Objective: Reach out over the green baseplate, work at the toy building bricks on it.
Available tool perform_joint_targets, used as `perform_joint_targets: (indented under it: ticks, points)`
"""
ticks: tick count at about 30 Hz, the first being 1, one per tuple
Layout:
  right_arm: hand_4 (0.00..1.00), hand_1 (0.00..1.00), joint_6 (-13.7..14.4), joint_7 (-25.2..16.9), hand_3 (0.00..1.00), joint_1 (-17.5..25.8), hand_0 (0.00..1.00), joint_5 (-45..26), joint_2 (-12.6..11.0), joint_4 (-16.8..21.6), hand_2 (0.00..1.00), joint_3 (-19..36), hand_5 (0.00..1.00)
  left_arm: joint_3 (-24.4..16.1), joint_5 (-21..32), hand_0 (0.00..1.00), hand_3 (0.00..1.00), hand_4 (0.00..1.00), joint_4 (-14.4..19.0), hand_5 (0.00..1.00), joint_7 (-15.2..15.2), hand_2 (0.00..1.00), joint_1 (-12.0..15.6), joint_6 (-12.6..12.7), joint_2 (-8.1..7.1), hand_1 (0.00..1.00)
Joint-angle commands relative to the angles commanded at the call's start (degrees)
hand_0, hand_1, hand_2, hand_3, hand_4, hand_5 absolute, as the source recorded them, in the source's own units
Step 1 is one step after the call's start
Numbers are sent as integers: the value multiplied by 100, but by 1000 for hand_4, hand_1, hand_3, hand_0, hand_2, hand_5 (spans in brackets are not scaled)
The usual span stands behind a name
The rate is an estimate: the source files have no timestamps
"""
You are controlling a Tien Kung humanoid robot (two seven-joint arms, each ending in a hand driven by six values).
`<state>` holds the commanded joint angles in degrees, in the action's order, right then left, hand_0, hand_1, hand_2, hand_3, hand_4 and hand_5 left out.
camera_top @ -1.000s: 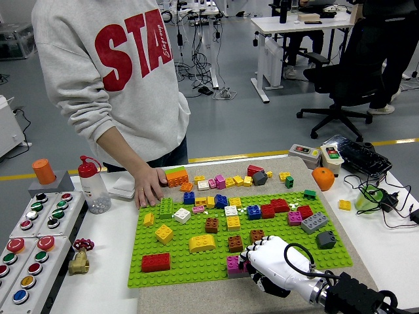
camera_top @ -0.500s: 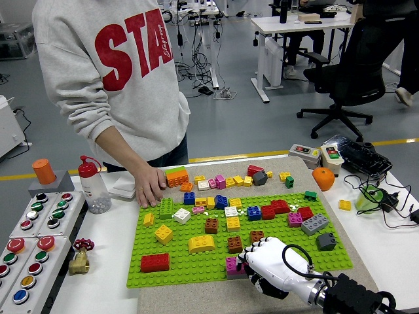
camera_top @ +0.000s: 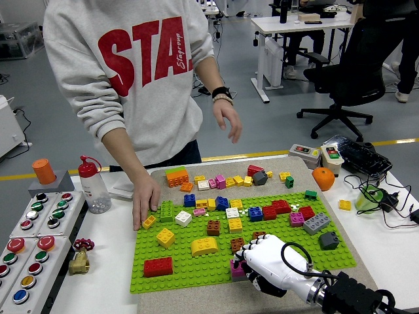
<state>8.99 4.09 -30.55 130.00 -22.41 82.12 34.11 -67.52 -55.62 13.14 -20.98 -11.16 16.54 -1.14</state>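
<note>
Right hand [camera_top: 265,261] sits on the green baseplate [camera_top: 196,271], fingers curled around a pink brick [camera_top: 237,268]; a person's hand [camera_top: 145,204] presses the plate's far-left edge.

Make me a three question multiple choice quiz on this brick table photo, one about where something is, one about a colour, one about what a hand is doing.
1. Where is the red brick?
A. baseplate's near-left corner
B. far-right corner
C. off the baseplate

2. What colour is the arched brick near the middle?
A. blue
B. yellow
C. grey

3. What is the right hand doing?
A. hanging open above the table
B. pressing buttons
C. fingers closed around a pink brick

Answers:
1 A, it sits at the baseplate's near-left.
2 B, it is plainly yellow.
3 C, the white fingers curl around the pink brick at the near edge.
</note>
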Motion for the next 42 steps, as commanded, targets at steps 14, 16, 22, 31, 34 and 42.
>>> perform_joint_targets:
  ticks: [14, 16, 22, 31, 34, 42]
  points:
    - [139, 614, -10, 19, 593, 146, 533, 0, -178, 154, 628, 157, 145, 3, -4, 627, 399, 336, 0, 980, -5, 605, 16, -4, 0, 595]
    - [140, 613, -14, 19, 592, 166, 529, 0, -208, 182, 624, 166, 147, -1, -12, 627, 399, 336, 0, 980, -7, 605, 16, -6, 1, 595]
    - [141, 612, -25, 18, 591, 202, 533, 0, -246, 196, 626, 190, 146, -9, -26, 627, 399, 335, -2, 980, -7, 604, 10, -11, 2, 595]
    - [141, 613, -49, 18, 590, 222, 532, 0, -243, 113, 625, 172, 148, -9, -27, 626, 399, 336, -2, 980, -6, 604, 5, -13, 0, 595]
    - [142, 612, -51, 17, 590, 221, 531, 0, -232, 77, 625, 165, 148, -9, -33, 627, 399, 336, -2, 980, -8, 605, 4, -16, -1, 595]
    - [142, 608, -61, 17, 590, 222, 526, 0, -203, 1, 623, 121, 150, -13, -52, 626, 400, 336, 0, 980, -13, 604, 3, -23, -3, 595]
